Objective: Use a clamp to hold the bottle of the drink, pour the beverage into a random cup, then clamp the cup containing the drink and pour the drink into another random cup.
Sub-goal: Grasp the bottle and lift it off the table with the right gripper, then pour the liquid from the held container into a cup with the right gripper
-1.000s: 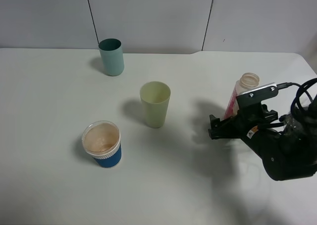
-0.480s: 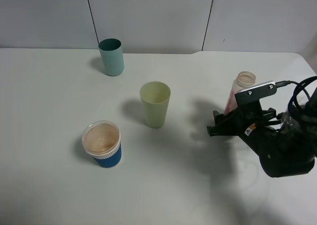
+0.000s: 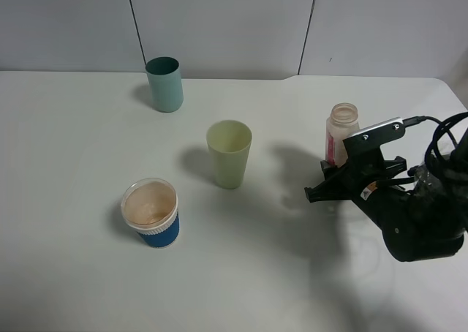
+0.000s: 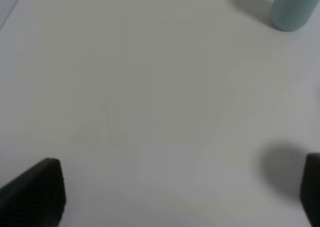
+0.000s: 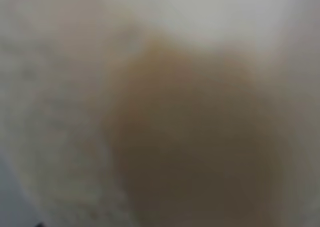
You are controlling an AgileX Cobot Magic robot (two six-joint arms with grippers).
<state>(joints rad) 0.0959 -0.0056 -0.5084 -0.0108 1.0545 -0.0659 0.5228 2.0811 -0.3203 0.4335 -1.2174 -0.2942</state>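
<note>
Bottle (image 3: 341, 131) stands upright in the high view; right wrist shows blur.

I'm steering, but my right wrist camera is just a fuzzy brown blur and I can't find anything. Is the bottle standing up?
Observer: Yes, the bottle is upright. Its bottom is hidden behind the right gripper.
Operator: Are there any cups?
Observer: Three: a teal cup at the back, a yellow-green cup in the middle and a blue cup at the front left.
Operator: Which one has drink in it?
Observer: None of them yet. The pinkish-brown you can see in the blue cup is its inner wall.
</note>
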